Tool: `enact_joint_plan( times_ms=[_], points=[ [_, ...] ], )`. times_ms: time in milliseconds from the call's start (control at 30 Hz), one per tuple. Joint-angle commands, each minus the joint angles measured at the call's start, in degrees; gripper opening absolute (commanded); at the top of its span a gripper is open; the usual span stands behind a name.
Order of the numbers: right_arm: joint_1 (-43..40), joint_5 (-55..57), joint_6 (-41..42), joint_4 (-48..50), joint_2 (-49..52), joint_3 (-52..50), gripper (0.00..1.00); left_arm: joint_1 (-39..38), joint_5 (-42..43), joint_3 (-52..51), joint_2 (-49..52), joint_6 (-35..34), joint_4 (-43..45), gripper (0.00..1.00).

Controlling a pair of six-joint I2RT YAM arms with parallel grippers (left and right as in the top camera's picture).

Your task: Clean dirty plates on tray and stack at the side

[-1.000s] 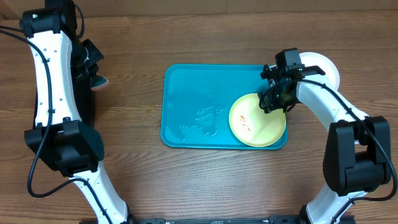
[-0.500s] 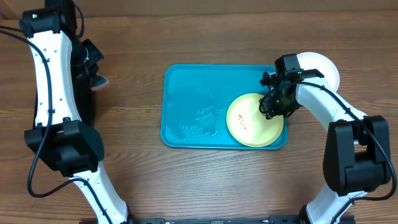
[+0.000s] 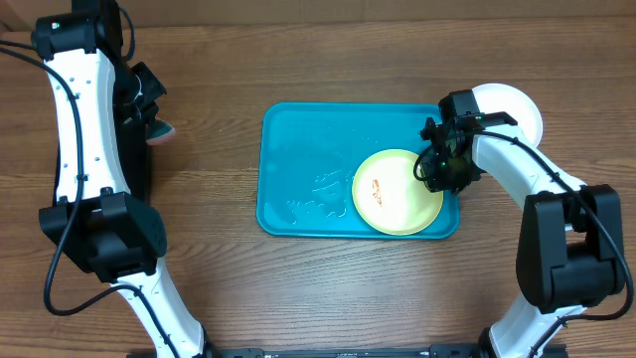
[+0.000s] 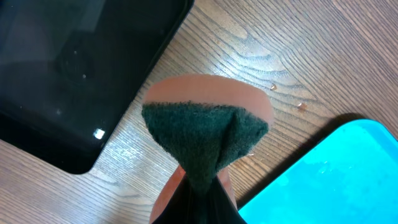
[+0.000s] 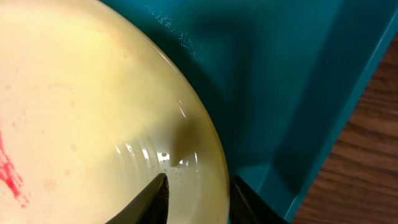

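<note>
A yellow-green plate [image 3: 393, 194] with small red smears lies in the right half of the turquoise tray [image 3: 298, 159]. My right gripper [image 3: 440, 167] stands at the plate's right rim. In the right wrist view its jaws straddle the rim of the plate [image 5: 93, 106], one finger over the inner face and one outside it, with a gap still showing; the right gripper [image 5: 199, 193] is partly open. A white plate [image 3: 519, 107] lies on the table right of the tray, partly hidden by the arm. My left gripper [image 4: 199, 186] is shut on a sponge [image 4: 205, 130], green face up, left of the tray.
A black tray [image 4: 62, 62] lies under my left arm at the table's left side, seen as the black tray [image 3: 139, 169] from overhead. The tray's raised right wall [image 5: 323, 124] stands close beside my right fingers. Wet streaks mark the tray floor [image 3: 328, 184].
The yellow-green plate has slid a little leftward in the tray. My right gripper has dropped slightly onto its right rim and its jaws have narrowed. The left arm has not moved.
</note>
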Motion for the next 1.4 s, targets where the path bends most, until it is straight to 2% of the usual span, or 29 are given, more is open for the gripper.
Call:
enact_joint_plan(
  times_ms=[0,300,367,433,567,800,933,1100,1133,1167,1200,1233,1367],
  points=[
    [-0.1,-0.2,4.9,-0.2,-0.9,-0.5,0.35,-0.8,1.2,-0.1,-0.6,1.5,0.2,0.04],
    [-0.1,-0.2,10.5,0.7,-0.9,-2.9,0.37,-2.2,9.5,-0.1,-0.6,8.6,0.9,0.04],
    [-0.1,-0.2,10.5,0.7,-0.9,-3.1,0.27,-3.0,9.7,-0.1,-0.6,8.8,1.1,0.04],
    [-0.1,-0.2,10.8,0.6,-0.9,-3.1,0.13,-3.9,9.7,-0.1,-0.6,9.2,1.2,0.04],
    [-0.1,-1.8,14.0,1.3,-0.9,-3.1,0.04,-6.3,9.7,-0.1,-0.6,9.2,1.2,0.04],
    [0.4,-16.2,23.2,8.5,-0.9,-3.1,0.04,-14.6,10.8,-0.3,-0.6,9.9,1.1,0.04],
    [3.0,-17.0,25.5,11.7,-0.9,-3.1,0.04,-21.5,11.6,-3.2,-0.6,8.6,2.8,0.04],
    [6.6,-16.4,26.5,13.0,-0.9,-3.1,0.04,-28.7,11.6,-10.6,-0.6,5.7,10.4,0.04],
    [7.3,-15.3,28.0,13.2,-0.9,-3.1,0.04,-29.9,11.6,-12.1,-0.6,5.6,12.2,0.04],
    [7.8,-14.4,28.8,13.3,-0.9,-3.1,0.09,-31.2,11.6,-13.9,-0.6,5.1,14.1,0.04],
    [8.2,-14.0,28.9,13.4,-0.9,-3.1,0.20,-32.2,11.6,-15.0,-0.6,4.6,15.4,0.04],
    [8.7,-13.2,28.9,13.5,-0.9,-3.1,0.41,-33.3,11.6,-16.5,-0.6,3.9,17.0,0.04],
    [8.9,-10.1,28.9,14.0,-0.9,-3.1,0.41,-35.5,11.6,-19.6,-0.6,2.8,19.7,0.04]
  ],
)
